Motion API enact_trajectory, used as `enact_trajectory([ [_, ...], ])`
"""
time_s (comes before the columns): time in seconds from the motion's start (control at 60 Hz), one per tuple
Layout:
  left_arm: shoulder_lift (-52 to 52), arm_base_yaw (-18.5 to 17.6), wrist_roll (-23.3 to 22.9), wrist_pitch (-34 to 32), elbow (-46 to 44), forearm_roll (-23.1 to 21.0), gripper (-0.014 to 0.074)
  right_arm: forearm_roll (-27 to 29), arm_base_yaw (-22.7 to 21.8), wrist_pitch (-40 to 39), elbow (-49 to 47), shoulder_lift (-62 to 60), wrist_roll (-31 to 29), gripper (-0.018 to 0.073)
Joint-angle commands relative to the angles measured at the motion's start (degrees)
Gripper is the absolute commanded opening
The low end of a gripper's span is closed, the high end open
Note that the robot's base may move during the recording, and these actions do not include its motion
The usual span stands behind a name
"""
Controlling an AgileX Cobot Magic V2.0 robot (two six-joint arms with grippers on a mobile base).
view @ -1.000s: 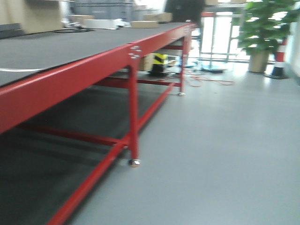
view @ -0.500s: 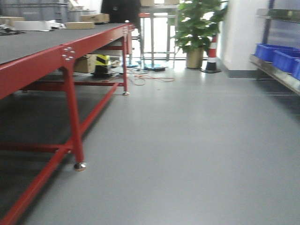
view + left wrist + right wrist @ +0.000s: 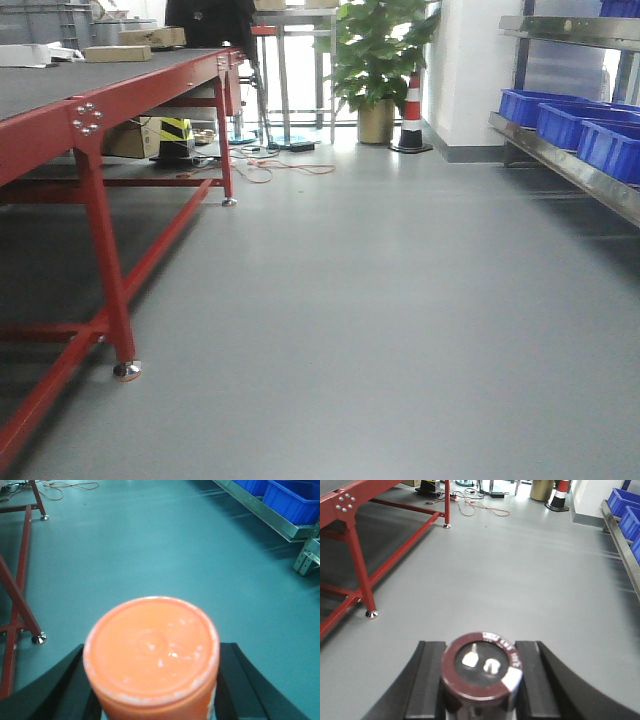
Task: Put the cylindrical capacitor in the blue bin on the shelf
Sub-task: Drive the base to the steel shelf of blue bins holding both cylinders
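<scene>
In the front-facing view we see the shelf [image 3: 560, 168] along the right side, with its blue bins [image 3: 560, 118] in a row above the steel rail. The red-framed worktop [image 3: 150, 95] runs along the left, and grey floor [image 3: 380, 320] lies between them. A potted plant [image 3: 375, 50] and a traffic cone [image 3: 410, 115] stand at the far end.

From the left wrist we find the left gripper [image 3: 152, 690] closed on an orange-capped cylinder [image 3: 150, 645], with a black finger against each side. The shelf and bins lie well ahead and to the right of this gripper, and a red worktop leg stands to its left.

From the right wrist we see the right gripper [image 3: 481, 685] clamped on the cylindrical capacitor [image 3: 482, 667]. The capacitor stands upright between the fingers [image 3: 427, 680], its top face and two metal terminals turned toward the camera. The blue bins sit far ahead to this gripper's right, well apart from the capacitor, and the worktop runs ahead on its left.
</scene>
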Motion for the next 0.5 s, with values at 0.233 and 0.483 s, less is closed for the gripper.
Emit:
enact_trajectory([
  [0.233,-0.3,-0.4,0.0,-0.8,-0.5,-0.1,-0.0111,-0.2,0.0,-1.5,-0.1,-0.2,-0.3,-0.0168],
  [0.483,-0.3,-0.4,0.0,-0.9,-0.5,-0.1,-0.0111,-0.2,0.0,-1.5,-0.1,-0.2,-0.3,-0.0168],
])
